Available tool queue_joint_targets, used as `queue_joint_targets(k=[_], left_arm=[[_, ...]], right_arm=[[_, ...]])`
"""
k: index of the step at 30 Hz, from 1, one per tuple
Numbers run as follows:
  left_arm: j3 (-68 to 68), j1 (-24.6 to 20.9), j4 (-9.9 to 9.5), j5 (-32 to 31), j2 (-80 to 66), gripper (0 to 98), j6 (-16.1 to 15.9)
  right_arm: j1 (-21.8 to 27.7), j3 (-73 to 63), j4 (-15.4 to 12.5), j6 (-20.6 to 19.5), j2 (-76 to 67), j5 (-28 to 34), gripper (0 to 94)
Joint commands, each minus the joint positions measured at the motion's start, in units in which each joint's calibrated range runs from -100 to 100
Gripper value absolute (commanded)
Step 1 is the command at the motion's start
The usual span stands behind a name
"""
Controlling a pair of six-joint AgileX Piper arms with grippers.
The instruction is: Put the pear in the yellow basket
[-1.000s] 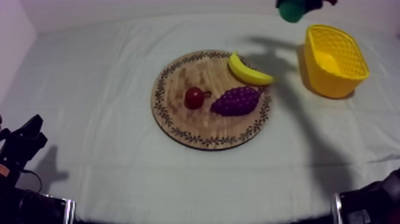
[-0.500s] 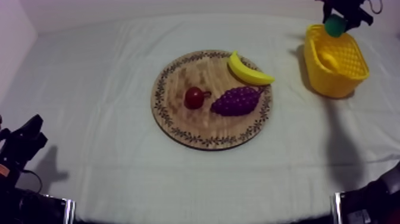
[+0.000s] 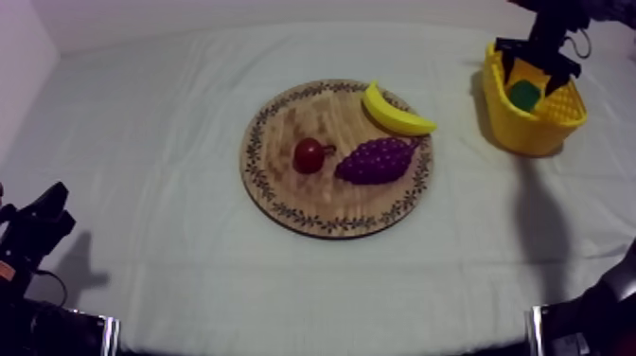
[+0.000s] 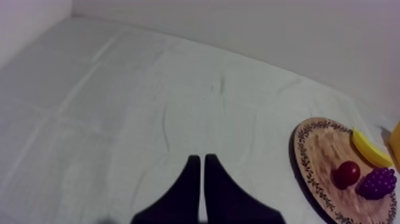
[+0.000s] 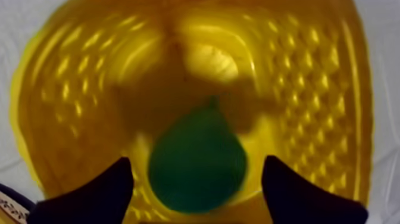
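The green pear [image 3: 523,94] is inside the yellow basket [image 3: 530,131] at the far right of the table. My right gripper [image 3: 530,80] hangs just over the basket, open, one black finger on each side of the pear. From the right wrist view, the pear [image 5: 197,164] is just released, still above the basket's floor [image 5: 71,107] with clear gaps between it and both fingers. The round wooden board [image 3: 284,185] sits mid-table. My left gripper [image 4: 199,159] is shut on nothing, low at the left side, far from the board [image 4: 315,149].
On the board lie a banana [image 3: 396,112], a bunch of grapes [image 3: 377,159] and a small red fruit [image 3: 309,154]. The cloth-covered table stretches bare between the board and the basket, and to the board's left.
My right gripper carried the pear rightward and down over the basket, then opened; the pear is now in the basket. The left arm has not moved.
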Motion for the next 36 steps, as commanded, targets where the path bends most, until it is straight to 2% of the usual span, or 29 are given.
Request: queue_joint_targets(k=[1, 5, 11, 16, 23, 31, 36], left_arm=[[-0.02, 0.01, 0.01, 0.02, 0.02, 0.1, -0.01], [-0.02, 0.01, 0.01, 0.02, 0.02, 0.1, -0.01], [-0.02, 0.01, 0.01, 0.02, 0.02, 0.1, -0.01], [-0.02, 0.01, 0.01, 0.02, 0.02, 0.1, -0.01], [-0.02, 0.01, 0.01, 0.02, 0.02, 0.1, -0.01], [-0.02, 0.01, 0.01, 0.02, 0.02, 0.1, 0.00], [-0.02, 0.01, 0.01, 0.02, 0.02, 0.1, -0.01]], right_arm=[[0.09, 0.14, -0.40, 0.10, -0.38, 0.12, 74.7], [-0.15, 0.37, -0.96, -0.25, -3.49, -1.04, 72.8], [-1.72, 3.07, -1.98, -1.30, -14.07, -6.10, 61.5], [-3.83, 12.55, -2.21, -2.94, -27.88, -16.41, 52.4], [-7.67, 31.07, 0.01, -6.43, -48.63, -30.48, 39.2], [-9.23, 53.08, -0.37, -5.99, -70.12, -43.48, 22.2], [-9.04, 67.90, -0.55, -4.52, -83.12, -50.61, 7.4]])
